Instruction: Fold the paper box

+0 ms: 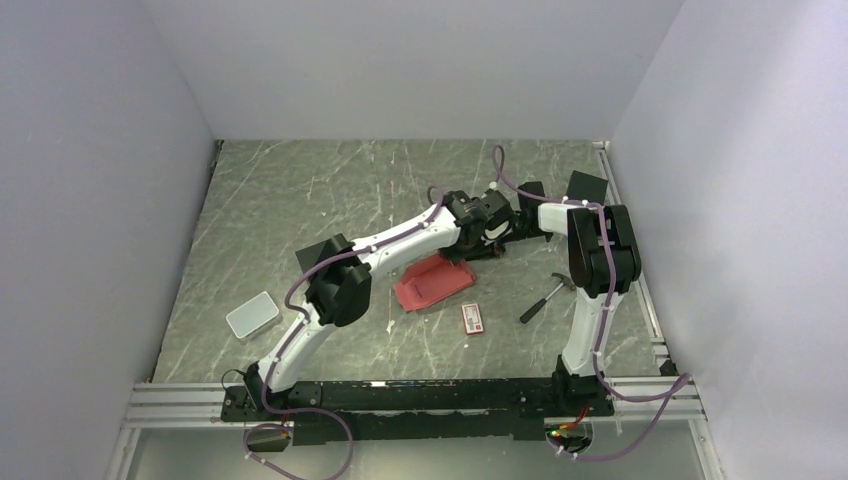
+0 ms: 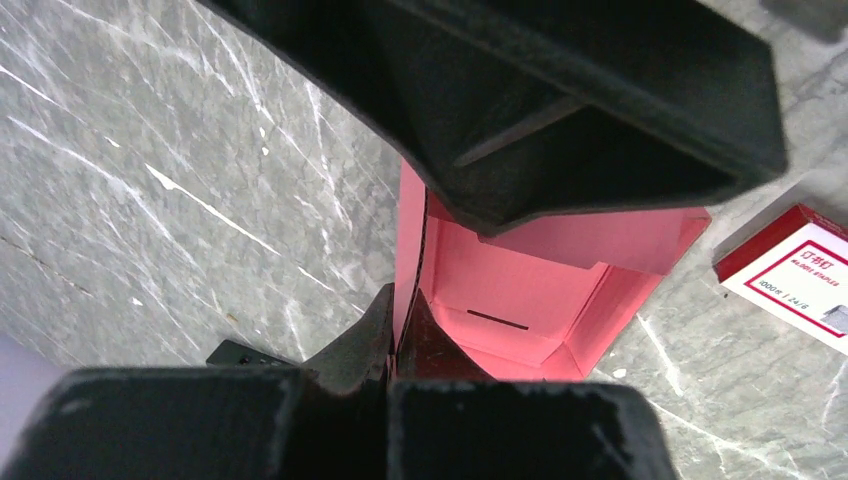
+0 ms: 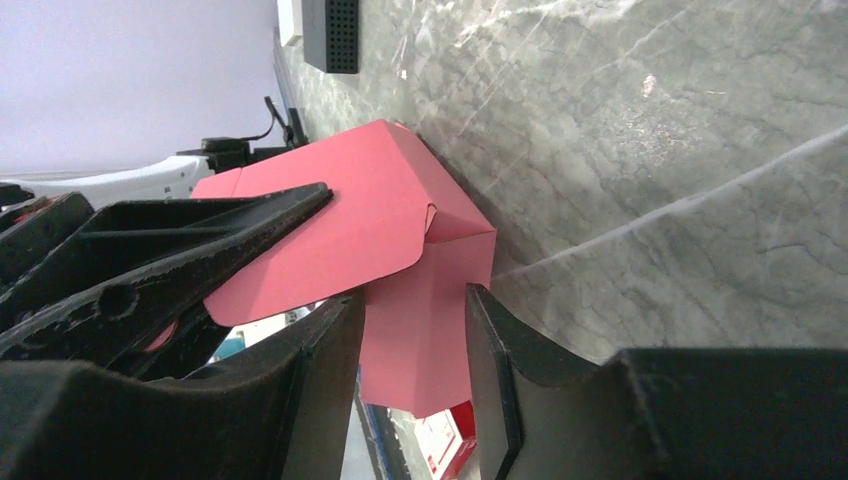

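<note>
My left tool [image 2: 410,290] is clamped shut on a wall of the paper box [image 1: 432,283], which lies on the bench [image 1: 300,200], long axis 8-to-2 o'clock. My right tool [image 3: 415,300], half open, frames the 2 o'clock end flap; contact unconfirmed.

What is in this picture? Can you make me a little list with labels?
box: pink, partly folded, walls up, on the table
left end effector: shut on a box wall
right end effector: jaws apart around the box's end; grip unclear
nearby: packet, hammer, grey case
</note>
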{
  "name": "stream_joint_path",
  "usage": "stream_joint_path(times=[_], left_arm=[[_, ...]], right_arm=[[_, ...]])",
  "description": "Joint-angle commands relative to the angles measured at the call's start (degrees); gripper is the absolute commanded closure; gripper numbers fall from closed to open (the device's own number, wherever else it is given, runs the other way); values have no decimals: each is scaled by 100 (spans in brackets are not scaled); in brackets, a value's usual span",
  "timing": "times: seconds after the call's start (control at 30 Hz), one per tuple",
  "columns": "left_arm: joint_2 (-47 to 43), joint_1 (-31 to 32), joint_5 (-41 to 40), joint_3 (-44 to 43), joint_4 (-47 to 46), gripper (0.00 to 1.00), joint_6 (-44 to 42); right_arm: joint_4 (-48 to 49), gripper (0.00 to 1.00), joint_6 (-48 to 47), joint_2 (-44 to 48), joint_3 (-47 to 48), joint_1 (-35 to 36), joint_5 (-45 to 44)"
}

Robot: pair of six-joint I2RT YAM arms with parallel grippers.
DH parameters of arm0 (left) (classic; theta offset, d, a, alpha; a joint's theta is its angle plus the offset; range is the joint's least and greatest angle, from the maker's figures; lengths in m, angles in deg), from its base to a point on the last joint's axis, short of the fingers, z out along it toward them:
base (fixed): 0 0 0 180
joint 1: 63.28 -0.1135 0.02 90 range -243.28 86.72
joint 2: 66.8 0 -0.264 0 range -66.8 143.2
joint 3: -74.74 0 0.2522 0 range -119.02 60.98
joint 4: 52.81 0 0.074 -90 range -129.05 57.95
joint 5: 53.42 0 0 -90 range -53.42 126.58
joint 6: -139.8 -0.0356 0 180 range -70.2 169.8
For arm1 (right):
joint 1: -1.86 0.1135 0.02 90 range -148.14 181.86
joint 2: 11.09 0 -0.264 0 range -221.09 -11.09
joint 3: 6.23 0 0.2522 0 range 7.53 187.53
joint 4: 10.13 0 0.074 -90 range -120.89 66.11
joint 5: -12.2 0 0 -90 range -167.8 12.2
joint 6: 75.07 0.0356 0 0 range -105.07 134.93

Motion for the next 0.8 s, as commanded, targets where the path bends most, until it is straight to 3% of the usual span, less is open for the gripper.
stream_joint_path(times=[0.0,0.33,0.77], left_arm=[[19,57,-121,-308,-6,100,32],[75,66,-118,-353,30,100,59],[142,66,-95,-393,71,100,122]], right_arm=[[70,56,-85,-14,87,40,-140],[-167,58,-309,57,50,94,-190],[-178,54,-538,404,-181,144,-403]])
